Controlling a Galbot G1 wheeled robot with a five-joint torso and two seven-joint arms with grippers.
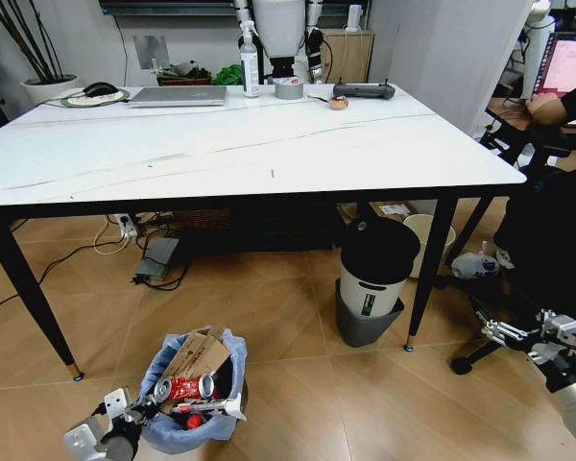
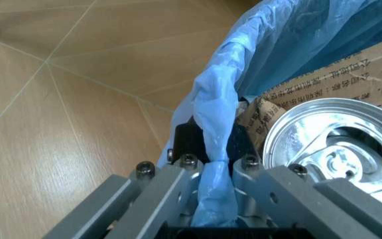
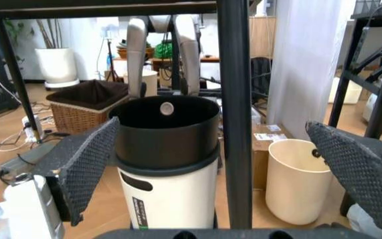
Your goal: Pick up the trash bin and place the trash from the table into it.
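The left pincer [image 2: 212, 199] is clamped on the trash bin [image 1: 194, 392]'s blue-bagged rim, on the floor before the worktop [image 1: 221, 144]. The right pincer [image 3: 218, 164] gapes wide, empty, right of the bin.

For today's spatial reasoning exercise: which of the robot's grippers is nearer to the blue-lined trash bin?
Left. The left gripper is clamped on the trash bin at its bag-covered rim. The right gripper hangs open far across the floor, near the table's right legs.

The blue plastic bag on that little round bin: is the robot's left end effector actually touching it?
Touching. The left wrist view shows the left end effector clamped on the crinkly light-blue plastic bag at the small round trash bin's rim, plastic bunched between its fingers.
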